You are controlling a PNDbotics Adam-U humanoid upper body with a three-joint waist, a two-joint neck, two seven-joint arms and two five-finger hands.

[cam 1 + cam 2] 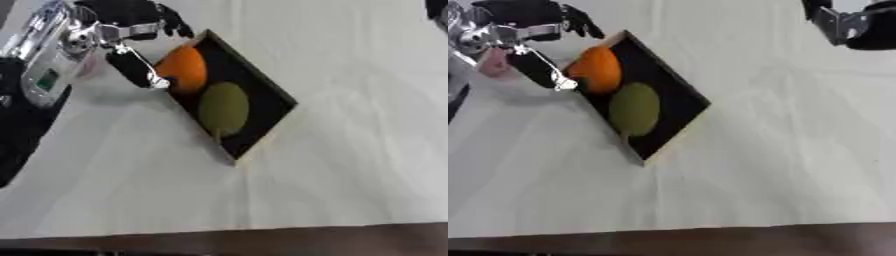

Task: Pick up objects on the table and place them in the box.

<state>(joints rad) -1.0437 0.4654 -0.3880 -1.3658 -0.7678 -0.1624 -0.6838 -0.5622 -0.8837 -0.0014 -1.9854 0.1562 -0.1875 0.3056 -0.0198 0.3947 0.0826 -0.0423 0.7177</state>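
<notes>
Left hand spread beside round orange fruit, fingertip just touching; fruit seated in shallow black rectangular box next to oval green fruit. Likely light, rigid, smooth-skinned: grasp across widest girth. Right hand: finger state indeterminate

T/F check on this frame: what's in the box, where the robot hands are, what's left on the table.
1. The box holds two fruits. True: an orange fruit and a green fruit.
2. The green fruit lies on the white tablecloth outside the box. False: it is inside the box.
3. The left robot hand is at the orange fruit. True.
4. The right robot hand is over the box. False: it is at the upper right corner, apart from the box.
</notes>
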